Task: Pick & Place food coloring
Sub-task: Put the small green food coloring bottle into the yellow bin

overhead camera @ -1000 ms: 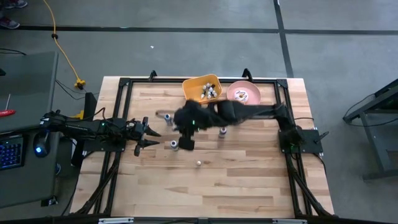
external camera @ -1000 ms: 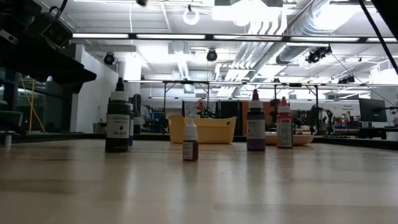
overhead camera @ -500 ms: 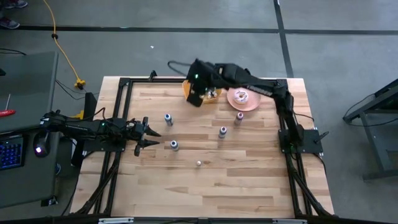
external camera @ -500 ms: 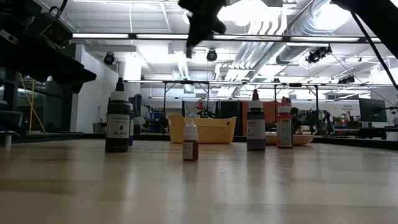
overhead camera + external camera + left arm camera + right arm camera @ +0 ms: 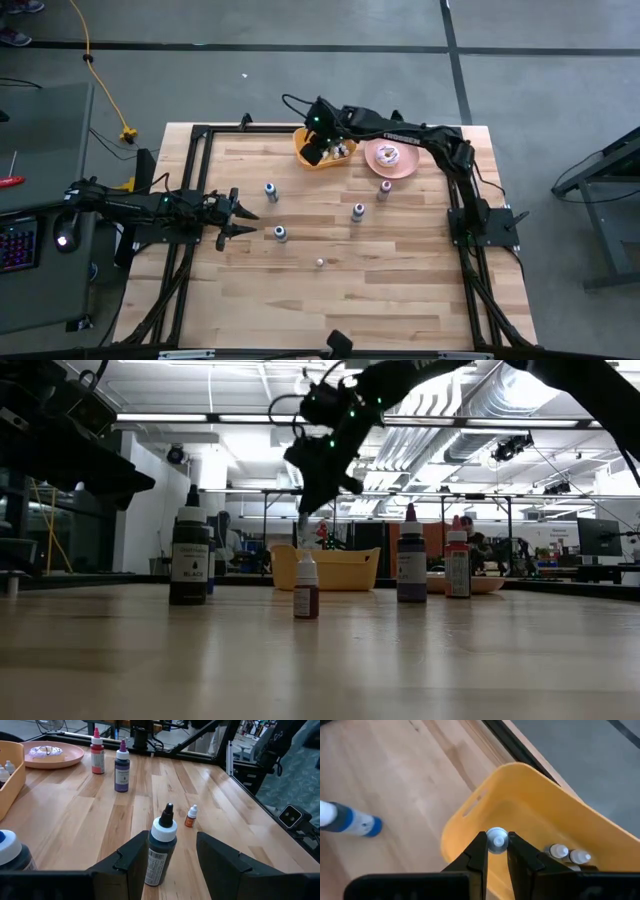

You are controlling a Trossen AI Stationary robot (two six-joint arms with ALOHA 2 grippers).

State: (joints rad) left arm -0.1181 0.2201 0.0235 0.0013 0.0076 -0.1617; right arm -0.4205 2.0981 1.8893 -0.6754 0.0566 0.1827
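My right gripper (image 5: pixel 312 152) is over the yellow bin (image 5: pixel 322 133) at the table's far edge, shut on a small white-capped food coloring bottle (image 5: pixel 496 840). More small bottles (image 5: pixel 560 851) lie in the bin. My left gripper (image 5: pixel 243 216) waits open at the table's left. A black-tipped bottle (image 5: pixel 160 852) stands on its base just ahead of its fingers, untouched. A blue bottle (image 5: pixel 270 189), a purple one (image 5: pixel 358 211), a red one (image 5: pixel 385 187) and a tiny one (image 5: pixel 320 262) stand upright on the table. My right gripper pinches the small bottle between its two fingers at the white cap (image 5: pixel 496 838). The fingers come from above, slanting down. The bottle is lifted clear, above the inside of the yellow bin (image 5: pixel 530 785); its body is hidden below the cap.
A pink plate with a doughnut (image 5: pixel 390 155) sits right of the bin at the far edge. A black frame (image 5: pixel 200 135) runs around the tabletop. Bare wood lies toward the near edge (image 5: pixel 330 310).
My right gripper has swung from above the middle of the table up and toward the far edge, then come down over the yellow bin. The standing bottles and my left gripper have kept still.
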